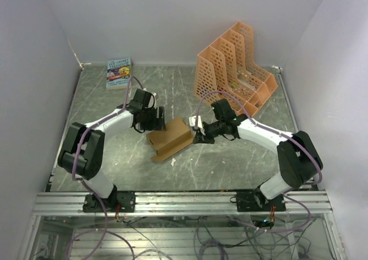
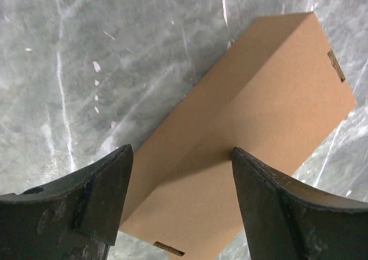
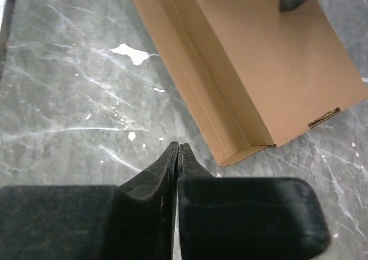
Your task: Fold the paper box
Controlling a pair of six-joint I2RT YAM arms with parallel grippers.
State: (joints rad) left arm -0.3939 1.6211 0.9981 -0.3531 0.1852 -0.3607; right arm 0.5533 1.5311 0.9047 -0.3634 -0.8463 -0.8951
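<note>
Now the paper box lies below the spread left jaws, just beyond the clenched right jaws.

My left wrist view loses the near end of the tan-brown folded cardboard box off its bottom edge, and one of my left fingers covers part of its long edge. My right wrist view cuts its far end at the top edge. From above, the small colourful printed book at the far left corner of the grey marbled surface is too small to read.
</note>
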